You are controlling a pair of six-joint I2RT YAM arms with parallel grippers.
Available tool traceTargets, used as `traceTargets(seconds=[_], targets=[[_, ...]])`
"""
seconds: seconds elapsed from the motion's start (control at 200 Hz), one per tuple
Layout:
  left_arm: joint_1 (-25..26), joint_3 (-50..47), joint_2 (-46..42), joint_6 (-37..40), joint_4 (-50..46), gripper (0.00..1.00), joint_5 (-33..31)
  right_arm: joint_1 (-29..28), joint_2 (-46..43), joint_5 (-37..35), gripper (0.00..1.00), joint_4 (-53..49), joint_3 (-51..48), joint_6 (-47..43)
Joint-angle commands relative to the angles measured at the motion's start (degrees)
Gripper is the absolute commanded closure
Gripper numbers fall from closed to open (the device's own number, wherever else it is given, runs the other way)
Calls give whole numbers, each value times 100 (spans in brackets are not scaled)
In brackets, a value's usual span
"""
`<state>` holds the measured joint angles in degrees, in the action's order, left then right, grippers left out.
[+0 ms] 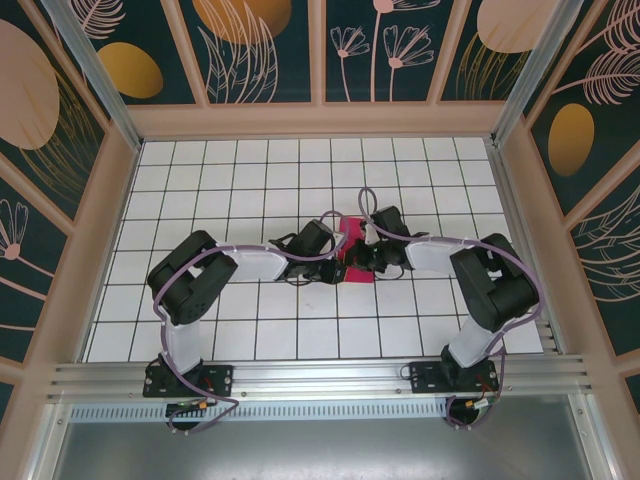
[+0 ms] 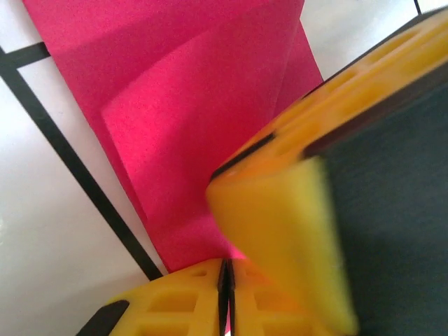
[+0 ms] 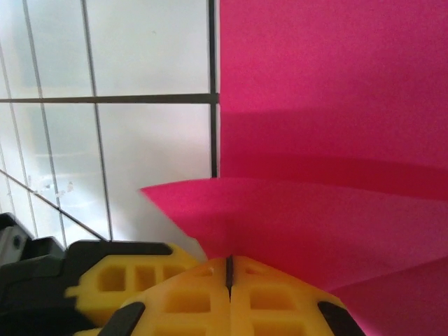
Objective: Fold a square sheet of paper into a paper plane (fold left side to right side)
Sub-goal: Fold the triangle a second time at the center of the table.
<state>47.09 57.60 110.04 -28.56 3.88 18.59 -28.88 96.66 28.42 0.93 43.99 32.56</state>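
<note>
Mid-fold, both arms meet at the centre of the top view. The square sheet of paper lies on the white grid table just right of frame middle, wedged between the left gripper and the right gripper, and mostly hidden by them. In the left wrist view the left gripper sits at bottom centre, jaws pressed together with the pink sheet running into the seam, so it reads as clenched on the paper's near edge. A lighter overlapping layer with a diagonal edge shows mid frame, and a black grid line crosses at left. A blurred yellow finger fills the right side, very close, probably the other arm's. In the right wrist view the right gripper is at bottom centre, jaws closed, pinching a lifted pointed flap of the sheet. The rest of the paper lies flat in the upper right, its left edge along a grid line. Step in hand, as I judge it: side-to-side fold, flap raised and not yet laid down. The next move calls for carrying the pinched edge across, matching the edges, lowering it flat and pressing the crease. The grippers are crowded, so one likely has to let go first.
</note>
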Motion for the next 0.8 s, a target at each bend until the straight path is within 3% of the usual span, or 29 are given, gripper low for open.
traceTargets(seconds=[0.0, 0.285, 0.796], targets=[[89, -43, 325, 78, -573, 87, -250, -56, 211, -152, 100, -48, 90, 15], [87, -100, 395, 52, -649, 88, -365, 78, 353, -552, 100, -263, 57, -253], [84, -306, 455, -1, -529, 89, -338, 1030, 380, -550, 100, -472, 290, -848]])
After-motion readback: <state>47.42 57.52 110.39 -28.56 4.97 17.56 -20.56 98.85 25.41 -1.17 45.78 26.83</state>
